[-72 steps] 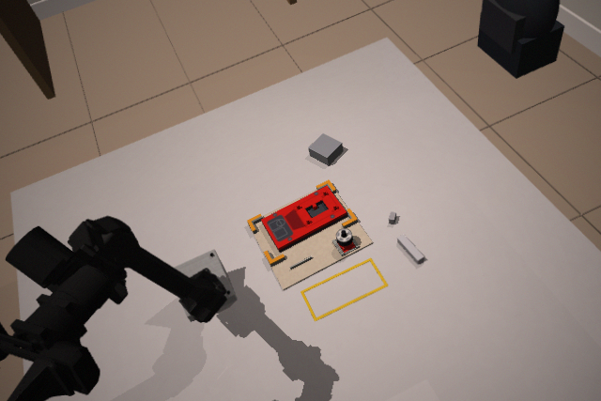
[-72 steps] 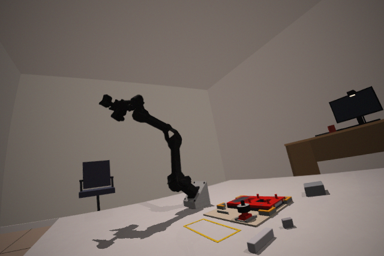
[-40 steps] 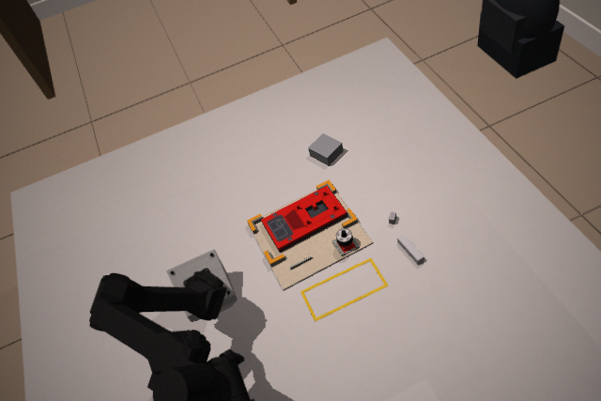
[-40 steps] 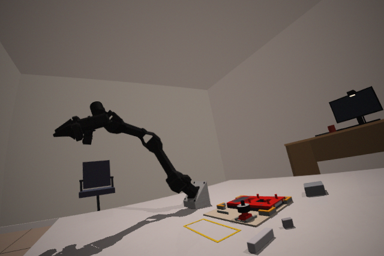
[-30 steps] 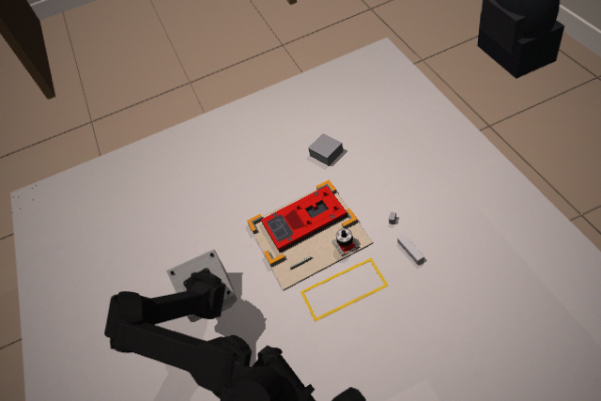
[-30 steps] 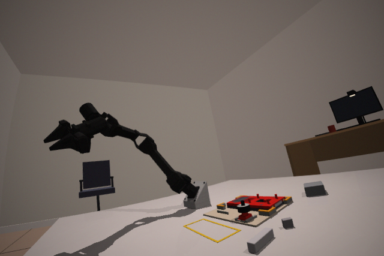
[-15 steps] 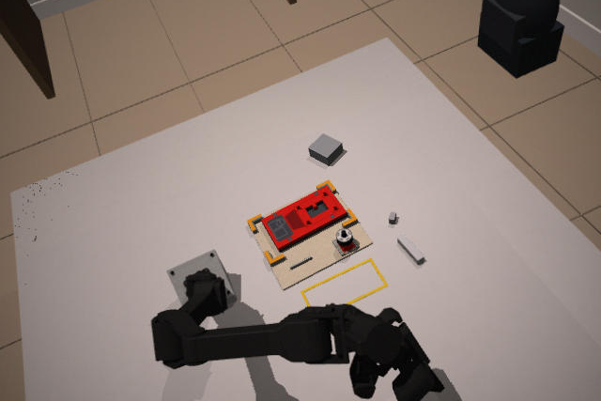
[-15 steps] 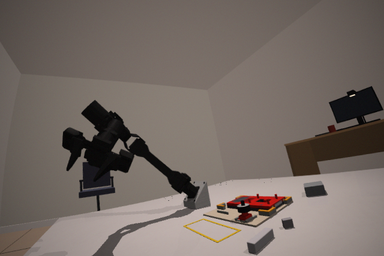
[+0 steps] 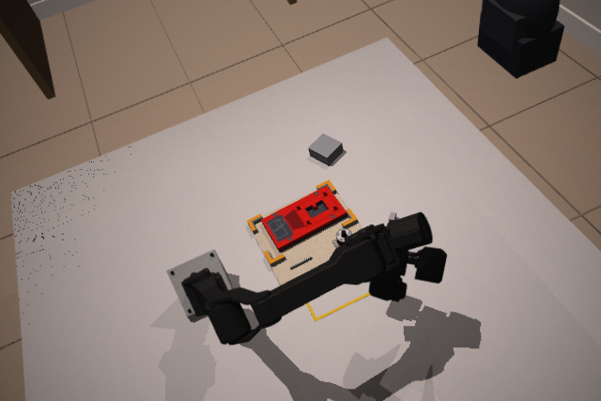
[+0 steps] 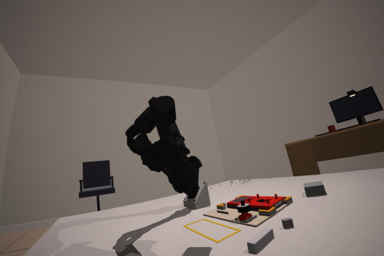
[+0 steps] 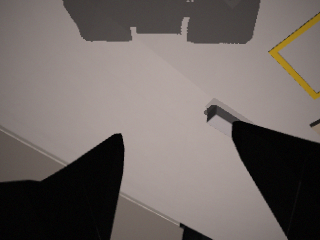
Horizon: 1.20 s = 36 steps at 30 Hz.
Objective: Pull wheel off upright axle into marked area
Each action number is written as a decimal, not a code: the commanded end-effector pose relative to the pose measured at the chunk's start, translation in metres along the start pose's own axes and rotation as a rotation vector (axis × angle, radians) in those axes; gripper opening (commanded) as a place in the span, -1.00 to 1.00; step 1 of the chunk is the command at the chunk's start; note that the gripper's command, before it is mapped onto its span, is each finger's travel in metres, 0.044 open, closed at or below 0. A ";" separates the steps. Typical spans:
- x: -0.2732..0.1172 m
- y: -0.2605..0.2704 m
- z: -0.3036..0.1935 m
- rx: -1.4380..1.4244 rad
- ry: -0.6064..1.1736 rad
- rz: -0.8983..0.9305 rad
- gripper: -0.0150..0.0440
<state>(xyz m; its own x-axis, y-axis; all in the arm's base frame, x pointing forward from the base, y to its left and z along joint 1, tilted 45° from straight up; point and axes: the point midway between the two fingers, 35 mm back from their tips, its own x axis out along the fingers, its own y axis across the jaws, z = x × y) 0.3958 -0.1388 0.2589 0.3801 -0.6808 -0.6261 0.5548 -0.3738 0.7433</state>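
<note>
The black wheel with a pale hub [image 9: 344, 235] [image 10: 243, 207] sits level around the upright axle on its red base, at the corner of the beige board [image 9: 315, 245] [image 10: 228, 217]. The marked area is a yellow outline [image 9: 342, 307] [image 10: 200, 234] [image 11: 294, 74] on the table beside the board; the arm covers part of it in the top view. My gripper [image 11: 177, 135] is open with nothing between its fingers. It is high above the table, away from the wheel, which the wrist view does not show. The fingers cannot be made out in either the top or the exterior view.
A red plate [image 9: 303, 230] [image 10: 252, 205] lies on the board between orange corner brackets. A grey bar [image 10: 261, 240] [image 11: 220, 120], a small grey cube [image 10: 287, 223] and a larger grey block [image 9: 325, 146] [image 10: 314, 189] lie on the table around it.
</note>
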 end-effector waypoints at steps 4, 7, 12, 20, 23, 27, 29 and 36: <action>0.017 -0.088 -0.065 -0.349 -0.053 -0.231 0.53; 0.017 -0.126 -0.084 -0.508 -0.090 -0.314 0.53; 0.010 -0.189 -0.105 -0.792 -0.178 -0.433 0.53; 0.009 -0.194 -0.104 -0.804 -0.182 -0.438 0.53; 0.006 -0.200 -0.102 -0.804 -0.183 -0.438 0.53; 0.007 -0.200 -0.101 -0.804 -0.182 -0.438 0.53; 0.012 -0.202 -0.100 -0.804 -0.182 -0.438 0.53; 0.051 -0.214 -0.087 -0.804 -0.182 -0.437 0.53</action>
<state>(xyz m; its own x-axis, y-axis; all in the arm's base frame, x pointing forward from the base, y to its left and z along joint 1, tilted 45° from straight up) 0.3638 -0.0229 0.0595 -0.0635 -0.6931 -0.7181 0.9929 -0.1163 0.0245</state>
